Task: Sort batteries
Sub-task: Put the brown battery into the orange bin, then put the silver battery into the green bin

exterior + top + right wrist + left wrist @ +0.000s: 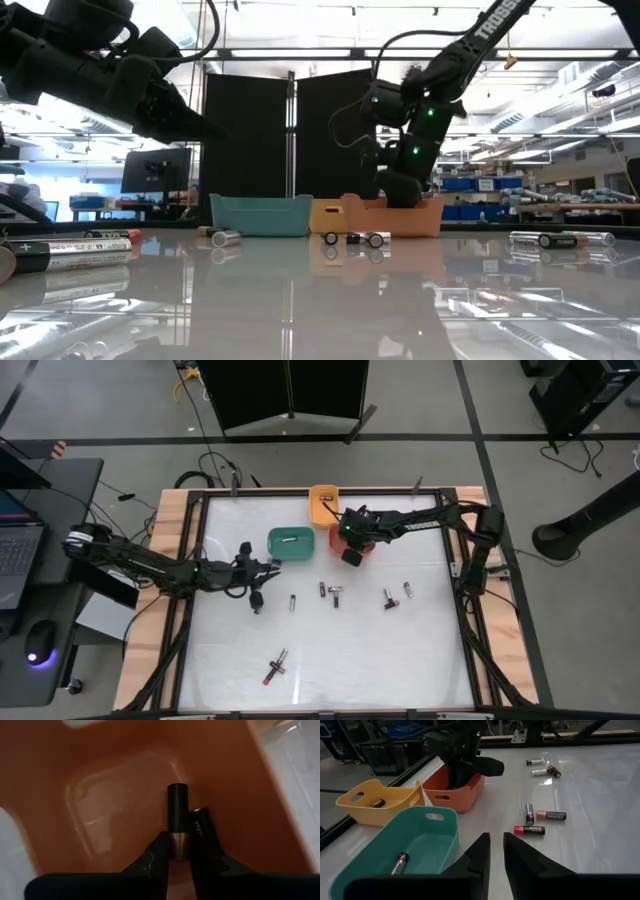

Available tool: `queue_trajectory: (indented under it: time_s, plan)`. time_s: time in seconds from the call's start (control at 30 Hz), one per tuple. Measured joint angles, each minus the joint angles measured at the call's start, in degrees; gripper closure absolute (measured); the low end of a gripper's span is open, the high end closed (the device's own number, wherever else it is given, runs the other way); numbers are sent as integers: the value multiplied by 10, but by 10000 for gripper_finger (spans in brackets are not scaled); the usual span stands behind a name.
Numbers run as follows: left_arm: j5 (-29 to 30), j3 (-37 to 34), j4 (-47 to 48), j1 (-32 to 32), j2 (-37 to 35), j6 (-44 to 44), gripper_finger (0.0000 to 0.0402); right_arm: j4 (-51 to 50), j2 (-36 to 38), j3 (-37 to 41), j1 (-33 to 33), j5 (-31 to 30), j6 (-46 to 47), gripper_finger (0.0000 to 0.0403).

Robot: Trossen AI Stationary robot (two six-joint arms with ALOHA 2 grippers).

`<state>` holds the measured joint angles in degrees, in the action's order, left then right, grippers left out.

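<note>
Orange bin (362, 543) near the worktop's far edge, entered from above by the right gripper (179, 854); fingers closed on a dark battery (177, 820) with a coppery end, held lengthwise over the bin floor, presumably for release beside the second dark cell (202, 827) already lying there against the bin wall. Yellow bin (322, 502) just beyond, against the far edge, holding one cell (377, 803). Teal bin (291, 541) to the left of the orange one, likewise holding one cell (399, 864); three bins apparently one per battery kind.

Left gripper (256, 601) hovering above the glossy worktop (330, 660) just in front of the teal bin, fingers (476, 857) close together with only a narrow gap, nothing between them; seemingly waiting or poised for the next pick.

Unsorted batteries scattered across the middle of the worktop: a single cell (292, 601) just beside the left gripper, a small cluster (330, 591) in front of the orange bin, another group (395, 595) toward the right edge, and a red-tipped pair (276, 666) well apart near the front edge. In the left wrist view, cluster resolved as a red-ended cell (530, 830), a black-and-copper cell (551, 815) and a slim dark one (530, 813).

Sorting judged partly done: few cells binned, most loose.
</note>
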<state>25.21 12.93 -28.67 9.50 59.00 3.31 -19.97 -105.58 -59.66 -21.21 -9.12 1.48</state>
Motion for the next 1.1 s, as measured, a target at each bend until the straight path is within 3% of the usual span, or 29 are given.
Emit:
queue_trajectory:
  time_s: [0.1, 0.37, 0.53, 0.7, 0.93, 1.1]
  plan:
    - [0, 0, -1, 0, 0, 0, 342, 1, -1, 0, -1, 0, 1, 334]
    - [0, 0, -1, 0, 0, 0, 342, -20, 33, -9, 5, 3, 18, 242]
    - [0, 0, 1, 0, 0, 0, 342, -83, 76, -42, 30, -17, 1, 220]
    - [0, 0, 4, 0, 0, 0, 342, -168, 141, -63, 79, -32, 11, 261]
    - [0, 0, 4, 0, 0, 0, 342, -291, 210, -30, 194, -32, 146, 387]
    - [0, 0, 4, 0, 0, 0, 342, -330, 227, 19, 282, -27, 258, 371]
